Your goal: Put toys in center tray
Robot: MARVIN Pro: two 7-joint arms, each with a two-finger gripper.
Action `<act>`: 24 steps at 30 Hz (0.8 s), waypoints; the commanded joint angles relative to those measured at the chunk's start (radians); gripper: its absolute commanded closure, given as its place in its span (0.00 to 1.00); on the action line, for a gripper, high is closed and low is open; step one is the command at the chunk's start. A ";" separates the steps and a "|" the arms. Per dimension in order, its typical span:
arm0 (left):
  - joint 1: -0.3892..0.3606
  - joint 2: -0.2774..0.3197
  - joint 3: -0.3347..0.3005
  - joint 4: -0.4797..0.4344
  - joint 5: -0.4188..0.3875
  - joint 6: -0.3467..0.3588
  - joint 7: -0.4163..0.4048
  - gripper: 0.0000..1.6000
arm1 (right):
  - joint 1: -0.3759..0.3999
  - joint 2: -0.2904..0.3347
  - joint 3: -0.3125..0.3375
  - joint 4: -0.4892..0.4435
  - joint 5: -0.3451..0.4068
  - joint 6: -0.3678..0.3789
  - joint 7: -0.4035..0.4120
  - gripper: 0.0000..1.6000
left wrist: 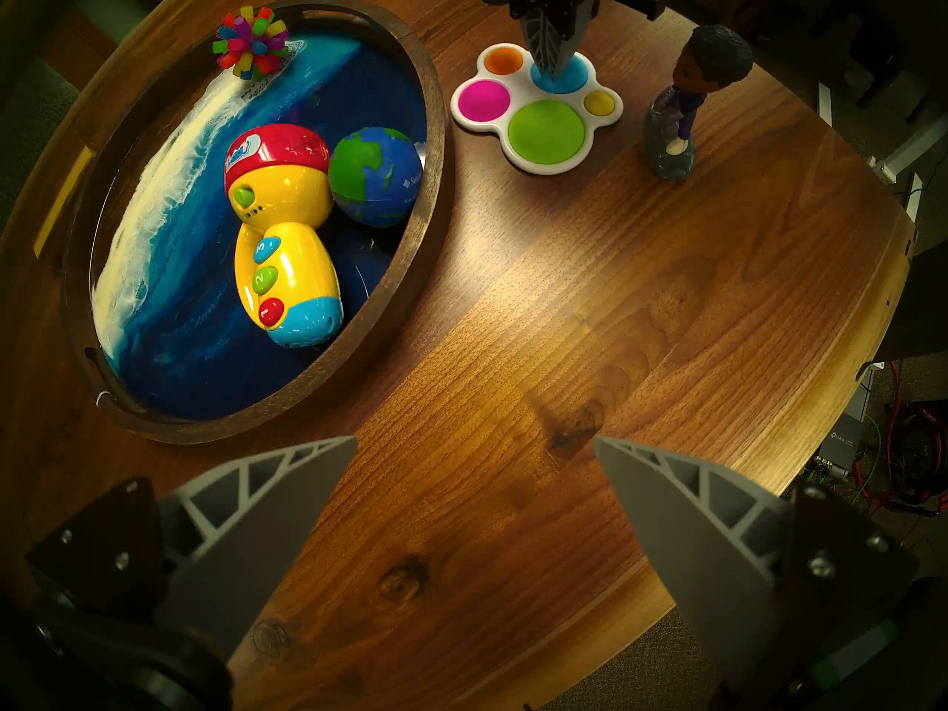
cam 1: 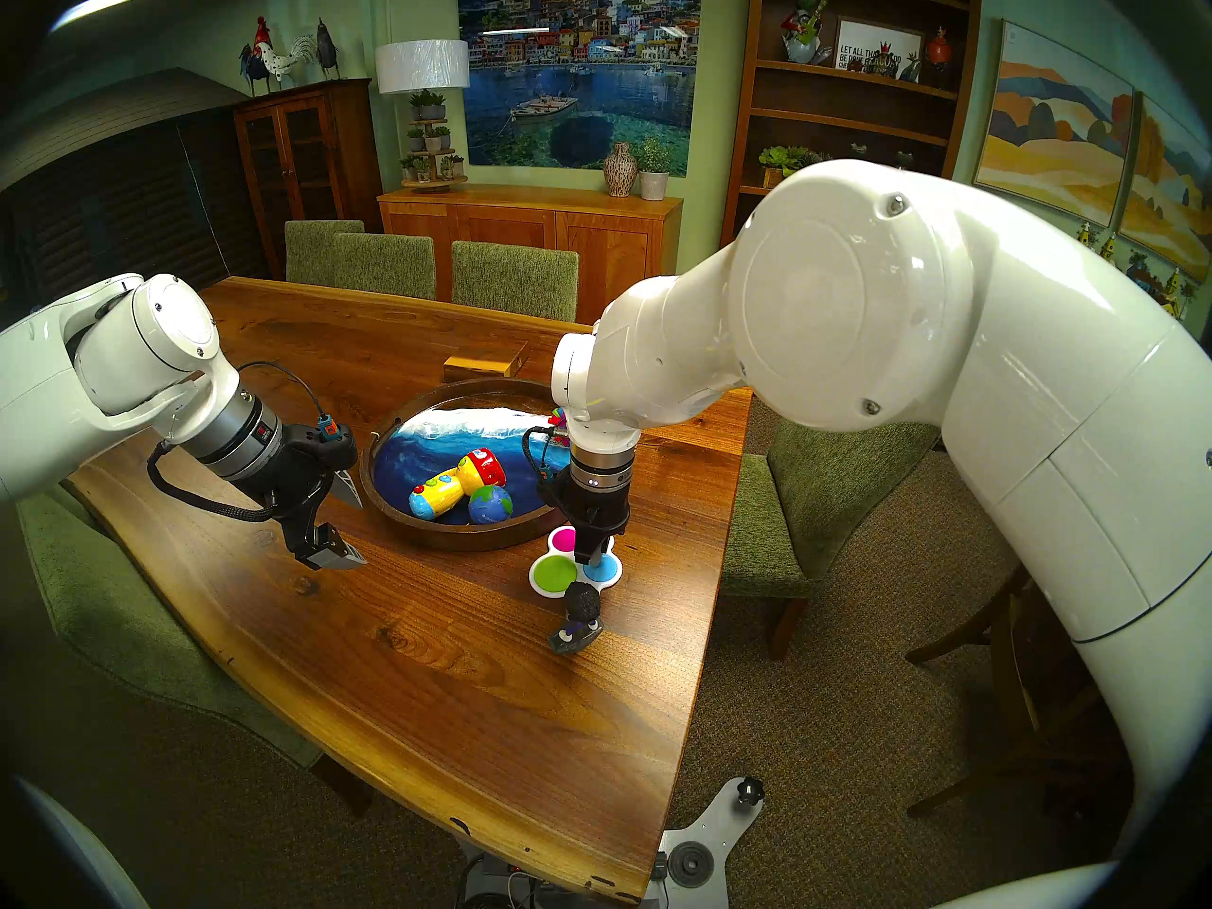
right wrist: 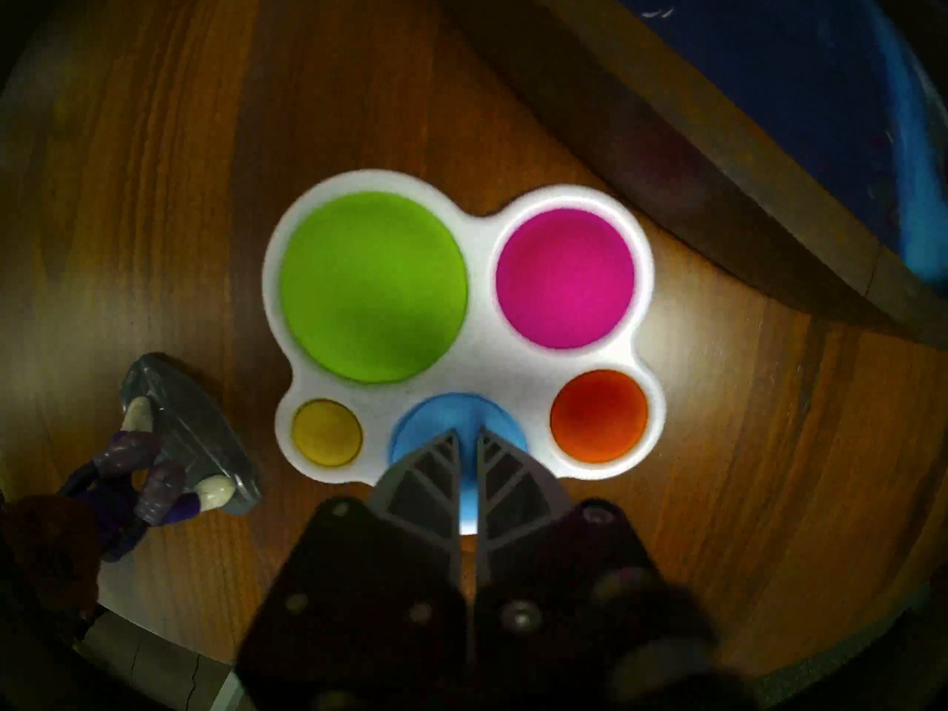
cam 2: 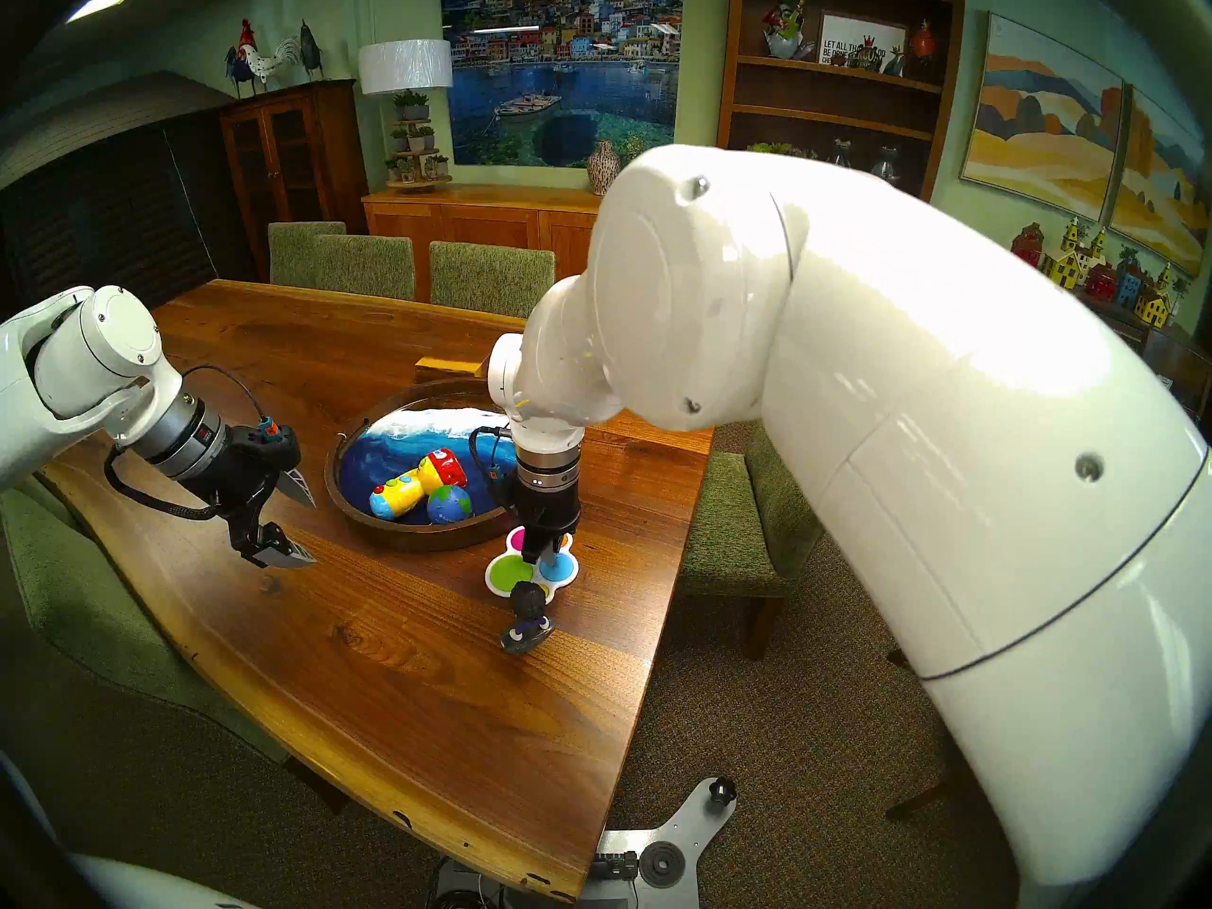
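Note:
The round wood-rimmed center tray (cam 1: 452,540) with a blue wave surface holds the yellow flashlight (cam 1: 459,481), the globe ball (cam 1: 490,504) and, at its far edge, the spiky rainbow ball (left wrist: 250,43). Just right of the tray, the white popper (cam 1: 557,570) with several coloured bubbles lies flat on the table. My right gripper (right wrist: 468,433) points straight down and is shut on the popper, pinching its blue bubble. The dark-haired purple figurine (cam 1: 580,616) stands right beside the popper, on its near side. My left gripper (cam 1: 351,527) hovers open and empty over the table left of the tray.
A small rectangular wooden block (cam 1: 485,363) lies behind the tray. Green chairs (cam 1: 787,527) stand around the table. The table's right edge (cam 1: 721,560) runs close to the popper and figurine.

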 commanded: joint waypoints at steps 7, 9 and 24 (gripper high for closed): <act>-0.029 0.001 -0.027 0.000 0.000 0.000 0.000 0.00 | 0.063 -0.002 0.002 -0.033 0.000 0.003 -0.006 1.00; -0.029 0.001 -0.026 0.000 0.000 0.000 0.001 0.00 | 0.086 -0.004 0.002 -0.045 -0.001 0.004 -0.007 1.00; -0.028 0.001 -0.026 0.000 -0.001 -0.001 0.002 0.00 | 0.211 -0.004 0.008 -0.074 -0.016 0.020 0.007 1.00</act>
